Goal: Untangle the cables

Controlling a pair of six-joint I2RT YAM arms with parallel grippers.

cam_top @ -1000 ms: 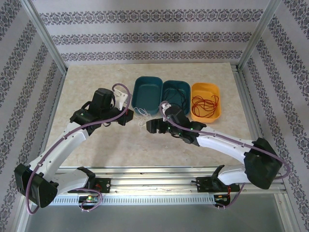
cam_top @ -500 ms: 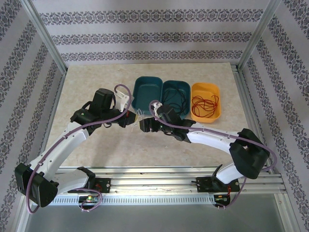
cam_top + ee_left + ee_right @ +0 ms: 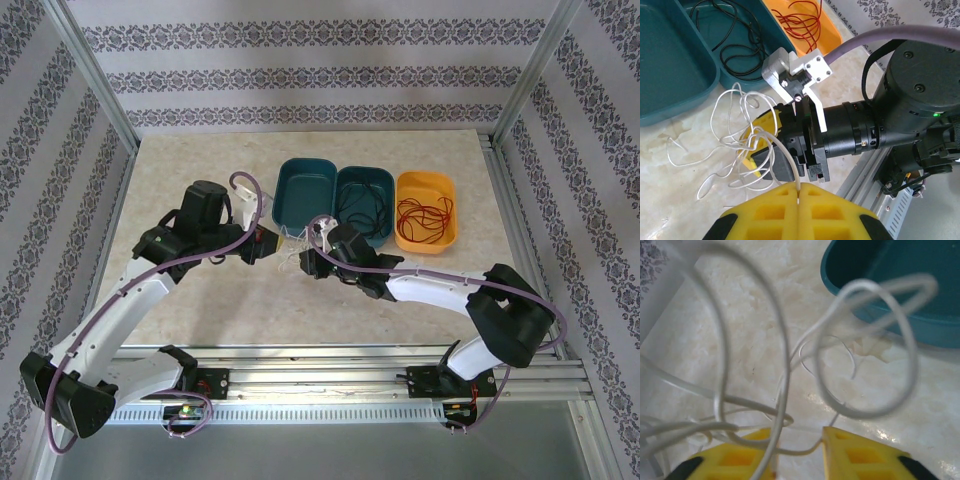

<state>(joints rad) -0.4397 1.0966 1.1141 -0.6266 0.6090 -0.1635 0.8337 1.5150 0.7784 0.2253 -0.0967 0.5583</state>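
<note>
As the bins (image 3: 427, 176) show, done: red cable (image 3: 425, 215), black cable (image 3: 362, 205) binned, upper centre.
Remaining: white cable (image 3: 785, 360), tangled on bench (image 3: 200, 170), centre.
Left gripper (image 3: 799, 200): pinching it.
Right gripper (image 3: 799, 440): narrow, around strands.

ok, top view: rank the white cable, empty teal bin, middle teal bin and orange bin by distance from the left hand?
1. white cable: pinched in the left hand, trailing to its right
2. empty teal bin: just behind, to the right
3. middle teal bin: further right
4. orange bin: rightmost of the row
</note>
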